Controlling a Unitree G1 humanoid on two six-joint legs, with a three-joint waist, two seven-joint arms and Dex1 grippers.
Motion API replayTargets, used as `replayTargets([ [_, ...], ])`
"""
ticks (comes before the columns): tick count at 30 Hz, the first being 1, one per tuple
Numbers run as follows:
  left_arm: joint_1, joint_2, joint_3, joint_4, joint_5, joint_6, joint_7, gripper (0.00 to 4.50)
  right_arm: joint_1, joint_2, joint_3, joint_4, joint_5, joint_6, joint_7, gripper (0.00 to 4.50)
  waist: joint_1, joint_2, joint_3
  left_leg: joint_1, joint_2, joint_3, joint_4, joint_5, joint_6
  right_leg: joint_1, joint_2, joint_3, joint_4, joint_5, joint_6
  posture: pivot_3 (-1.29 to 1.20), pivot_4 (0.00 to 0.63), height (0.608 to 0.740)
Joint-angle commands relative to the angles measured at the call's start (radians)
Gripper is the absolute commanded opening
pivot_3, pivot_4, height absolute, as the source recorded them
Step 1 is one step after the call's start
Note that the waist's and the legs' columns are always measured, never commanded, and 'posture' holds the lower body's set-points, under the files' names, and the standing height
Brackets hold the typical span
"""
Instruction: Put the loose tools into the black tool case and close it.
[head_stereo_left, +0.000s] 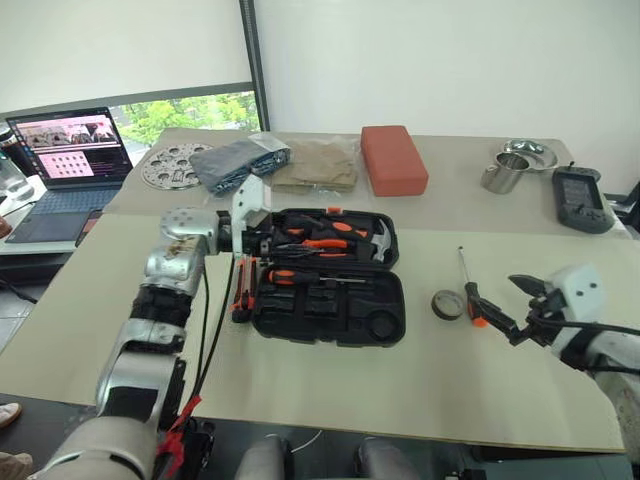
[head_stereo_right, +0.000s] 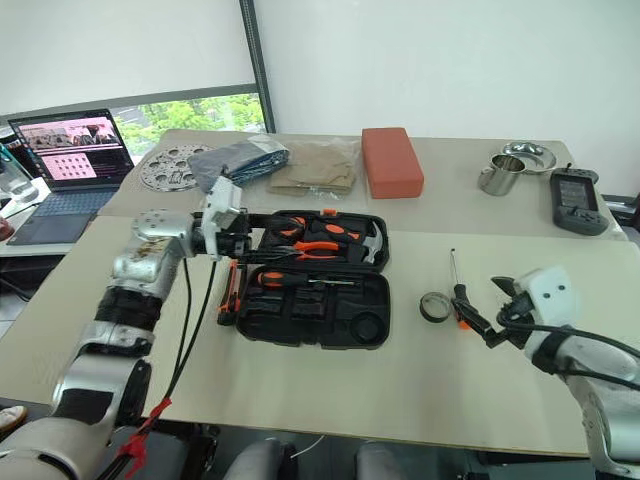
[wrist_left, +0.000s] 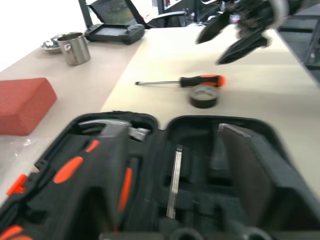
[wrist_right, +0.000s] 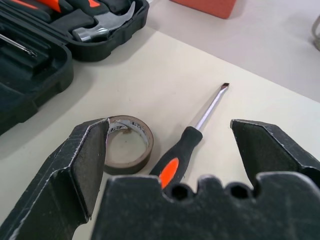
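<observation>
The table carries everything, and the black tool case lies open and flat near its middle, lid thrown back toward the far side, so that the moulded slots of both halves face up and can take tools from above. Several slots are already filled: a hammer, pliers with orange grips and one screwdriver sit pressed into their recesses, which is why they lie so neatly parallel. The left gripper hangs over the case's left edge, pointing across it; it holds nothing, but I cannot tell how wide its fingers stand. Just outside that left edge a black-and-orange utility knife lies on the table along the case wall, not yet stowed. To the right of the case, well apart from it, two loose tools remain: the small dark tape roll lying flat, and just beside it a screwdriver with a black-and-orange handle, its shaft pointing away from the robot. The right gripper hovers low over that handle with its jaws spread wide and empty, one finger on each side of it, which reads as lining up for a pinch across the handle. The case cannot be closed until these are in.
</observation>
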Motion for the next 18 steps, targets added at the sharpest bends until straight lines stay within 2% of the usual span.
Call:
replayTargets([
  [1, 0.08, 0.093, 0.057, -0.199, -0.053, 0.107, 0.045, 4.48, -0.051, -0.012, -0.011, 0.014, 0.029, 0.082, -0.018, 4.5, 0.001, 0.001, 0.0, 0.0, 0.0, 0.0, 0.0, 0.0, 0.0, 0.0, 0.0, 0.0, 0.0, 0.0, 0.0, 0.0, 0.15, 0.74],
  [7, 0.227, 0.207, 0.143, -0.506, -0.22, 0.311, 0.087, 4.48, -0.203, -0.008, 0.045, 0.124, -0.005, 0.28, -0.122, 4.5, -0.001, 0.001, 0.0, 0.001, 0.002, 0.0, 0.0, 0.0, 0.0, 0.001, -0.001, 0.001, 0.0, 0.0, 0.0, 0.0, 0.15, 0.74],
  [14, 0.282, 0.292, 0.194, -0.654, -0.359, 0.426, 0.111, 4.48, -0.329, 0.004, 0.116, 0.21, -0.013, 0.415, -0.166, 4.5, 0.001, 0.001, 0.0, 0.002, 0.001, 0.0, -0.001, 0.0, 0.0, 0.001, -0.001, 0.001, -0.001, 0.0, 0.0, 0.0, 0.15, 0.74],
  [16, 0.293, 0.308, 0.197, -0.675, -0.382, 0.434, 0.109, 4.5, -0.352, 0.005, 0.133, 0.231, -0.021, 0.443, -0.178, 3.99, 0.002, 0.001, 0.0, 0.001, 0.001, 0.0, -0.001, 0.0, 0.0, 0.001, -0.001, 0.001, -0.002, 0.0, 0.0, 0.0, 0.15, 0.74],
  [17, 0.296, 0.314, 0.198, -0.681, -0.389, 0.436, 0.109, 4.5, -0.358, 0.003, 0.141, 0.238, -0.027, 0.448, -0.181, 3.89, 0.001, 0.001, 0.0, 0.001, 0.001, 0.0, -0.001, 0.0, 0.0, 0.001, -0.001, 0.001, -0.002, 0.0, 0.0, 0.0, 0.15, 0.74],
  [18, 0.299, 0.322, 0.196, -0.686, -0.394, 0.435, 0.109, 4.5, -0.361, 0.001, 0.145, 0.244, -0.03, 0.457, -0.183, 3.44, 0.001, 0.001, 0.001, 0.001, 0.001, 0.0, -0.001, 0.0, 0.0, 0.001, -0.001, 0.001, -0.002, 0.0, 0.0, 0.0, 0.15, 0.74],
])
